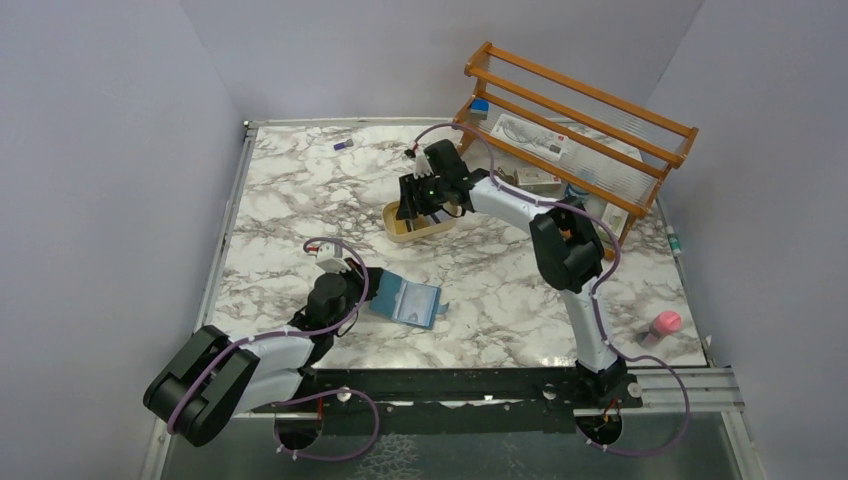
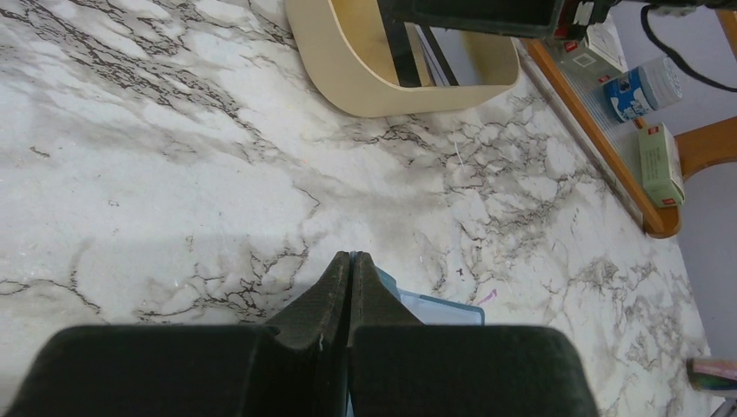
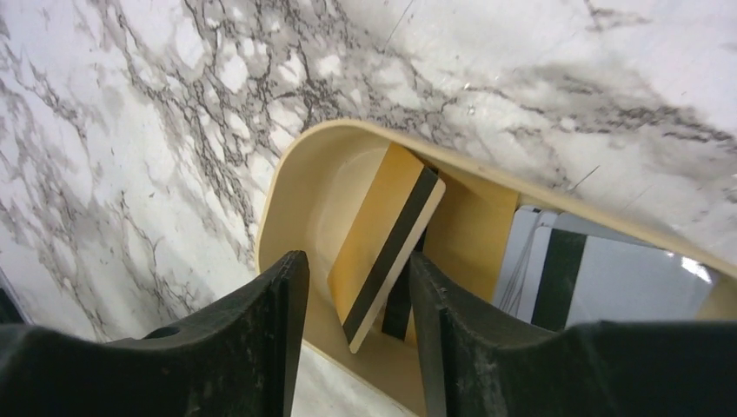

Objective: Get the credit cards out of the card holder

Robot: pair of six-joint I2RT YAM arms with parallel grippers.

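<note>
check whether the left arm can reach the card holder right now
Likely yes: the left gripper, jaws shut, sits at the card holder's edge with the cover's edge between them; the right gripper is away over the tray.

My two arms (image 1: 270, 355) have pale grey links and black joints, with a lilac cable (image 1: 340, 243) looping along each up to the end effector. The left end effector (image 2: 350, 258) has matte black wedge fingers (image 2: 326, 300) with a grainy skin; the right end effector (image 3: 356, 261) has the same. Behind each I see a white block (image 1: 330, 262), and a green light (image 1: 428, 189) behind the right one
</note>
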